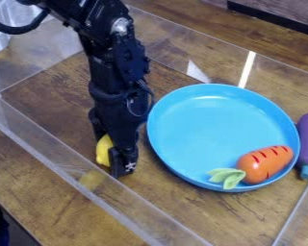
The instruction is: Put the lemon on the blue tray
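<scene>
A wooden table point(66, 207) fills the frame, fenced by clear walls point(41, 135), and the black arm point(112, 58) plunges down from the upper left. Right of centre sits the blue tray point(208, 120), big and round, with a carrot point(262, 163) resting in its lower right part and a purple eggplant point(307, 139) just off its right rim.

Down at lower left of centre, the gripper point(118, 154) points straight at the table, jaws clenched on the lemon point(105, 147). Only a yellow sliver peeks out on its left side, on or just above the wood, just beside the tray's left rim.

Now the risks, as I judge them. The lemon is smooth and rounded, so a pinch off-centre could squirt it out on the lift. Carry it low and it may clip the raised rim. Drop it from high and it could roll across the tray into the carrot.
</scene>
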Tool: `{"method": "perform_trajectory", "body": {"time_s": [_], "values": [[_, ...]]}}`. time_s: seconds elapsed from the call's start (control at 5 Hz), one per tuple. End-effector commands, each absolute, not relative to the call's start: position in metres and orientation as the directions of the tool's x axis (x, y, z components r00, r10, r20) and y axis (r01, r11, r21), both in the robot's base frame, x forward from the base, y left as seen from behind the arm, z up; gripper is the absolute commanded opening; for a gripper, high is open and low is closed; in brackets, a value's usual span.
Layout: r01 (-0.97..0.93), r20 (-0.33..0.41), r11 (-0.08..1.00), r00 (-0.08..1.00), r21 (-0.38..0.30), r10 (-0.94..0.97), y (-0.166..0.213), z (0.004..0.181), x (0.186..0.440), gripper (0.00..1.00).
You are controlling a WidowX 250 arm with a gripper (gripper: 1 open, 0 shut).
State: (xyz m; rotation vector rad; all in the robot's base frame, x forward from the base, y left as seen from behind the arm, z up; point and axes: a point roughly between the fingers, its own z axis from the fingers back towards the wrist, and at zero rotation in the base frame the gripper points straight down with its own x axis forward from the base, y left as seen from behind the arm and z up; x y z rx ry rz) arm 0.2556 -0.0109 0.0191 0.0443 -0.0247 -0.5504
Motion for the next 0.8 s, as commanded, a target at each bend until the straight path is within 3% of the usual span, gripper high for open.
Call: {"method": "perform_trajectory", "body": {"time_s": [0.0,0.6], "values": [[0.543,0.012,0.839,0.839,0.044,-0.544,-0.009,0.0226,0.2497,0.0],[0.549,0.011,0.835,0.835,0.024,-0.55,-0.0074,0.0222,0.2482,0.0]]}}
